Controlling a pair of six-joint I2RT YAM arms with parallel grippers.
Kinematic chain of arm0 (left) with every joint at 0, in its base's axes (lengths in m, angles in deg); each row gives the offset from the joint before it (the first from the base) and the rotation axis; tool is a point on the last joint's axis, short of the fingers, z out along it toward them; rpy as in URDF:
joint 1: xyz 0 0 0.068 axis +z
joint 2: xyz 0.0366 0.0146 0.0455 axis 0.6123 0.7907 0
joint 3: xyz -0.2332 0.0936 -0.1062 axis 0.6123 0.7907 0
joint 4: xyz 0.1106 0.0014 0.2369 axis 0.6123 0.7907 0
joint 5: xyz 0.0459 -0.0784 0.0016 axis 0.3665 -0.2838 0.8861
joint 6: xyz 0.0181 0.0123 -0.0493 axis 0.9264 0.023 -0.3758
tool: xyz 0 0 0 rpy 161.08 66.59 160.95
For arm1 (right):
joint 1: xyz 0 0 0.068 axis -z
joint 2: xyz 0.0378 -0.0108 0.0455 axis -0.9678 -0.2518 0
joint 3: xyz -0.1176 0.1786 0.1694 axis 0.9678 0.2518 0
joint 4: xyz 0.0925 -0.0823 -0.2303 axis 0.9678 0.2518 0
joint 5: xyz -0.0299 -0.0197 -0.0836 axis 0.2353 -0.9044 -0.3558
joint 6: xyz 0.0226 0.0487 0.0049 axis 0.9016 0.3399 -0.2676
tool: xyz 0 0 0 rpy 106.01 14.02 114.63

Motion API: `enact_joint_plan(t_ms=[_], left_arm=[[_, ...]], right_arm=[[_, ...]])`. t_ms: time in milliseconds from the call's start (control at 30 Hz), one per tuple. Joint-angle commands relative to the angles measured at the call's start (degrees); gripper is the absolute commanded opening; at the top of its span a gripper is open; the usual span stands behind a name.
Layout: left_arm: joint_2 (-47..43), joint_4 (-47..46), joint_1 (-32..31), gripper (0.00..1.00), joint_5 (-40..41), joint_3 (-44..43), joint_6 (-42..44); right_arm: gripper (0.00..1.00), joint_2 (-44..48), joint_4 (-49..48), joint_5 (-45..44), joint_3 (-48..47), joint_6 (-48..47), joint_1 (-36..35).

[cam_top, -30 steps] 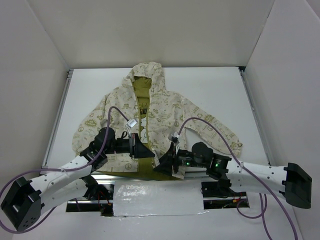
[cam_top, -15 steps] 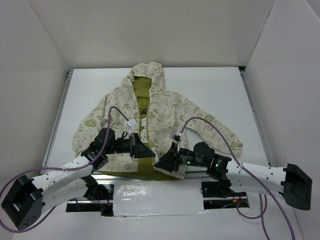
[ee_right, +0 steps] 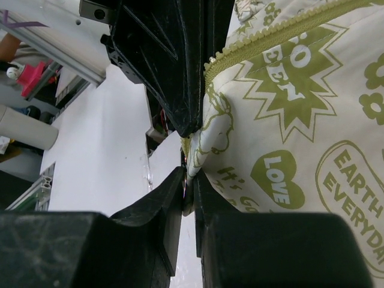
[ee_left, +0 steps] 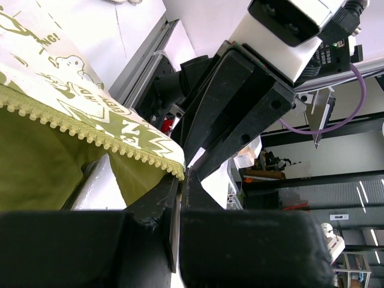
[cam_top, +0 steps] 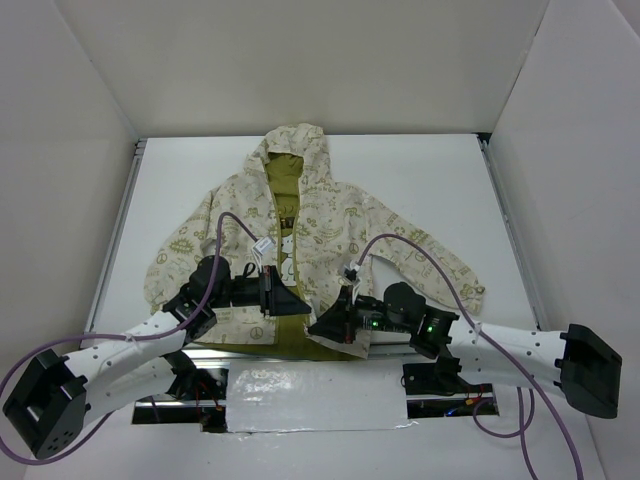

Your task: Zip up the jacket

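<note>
Zip not started: the jacket (cam_top: pixel 330 225) lies flat on its back on the table (cam_top: pixel 430 180), hood away from the arms, hem at the near edge, front open from hem to collar with olive showing between the two panels. The halves of the zipper (ee_right: pixel 270 30) are not joined anywhere in view, and no slider or pull is visible, so I can't tell which side carries it. All of the task is left, by my read: bring the two bottom corners together, seat the end in the slider, run it up to the collar. Both tools are at the hem by the opening, tips near each other but apart. The left gripper (cam_top: pixel 292 302) has its jaws together on the inner edge of the right-hand panel, just above the bottom corner, with the toothed edge running into the slit between the fingers in its wrist view. The right gripper (cam_top: pixel 322 328) has its jaws nearly together too, pinching the bottom corner of the same panel, the fabric edge caught between the tips
</note>
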Motion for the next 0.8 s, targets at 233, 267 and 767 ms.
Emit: enact_joint_plan(t_ms=[233, 267, 767], left_arm=[[0.07, -4.66, 0.00, 0.00, -0.07, -1.79, 0.51], [0.16, -5.10, 0.00, 0.00, -0.16, -1.70, 0.42], [-8.10, 31.78, 0.00, 0.98, 27.56, -10.04, 13.43]], right_arm=[[0.13, -0.94, -5.68, 2.30, -0.21, 0.71, 0.39], [0.11, -0.50, -6.03, 2.22, 0.05, 0.71, 0.47], [0.00, -1.71, 5.38, -13.24, -2.40, 3.87, 0.65]])
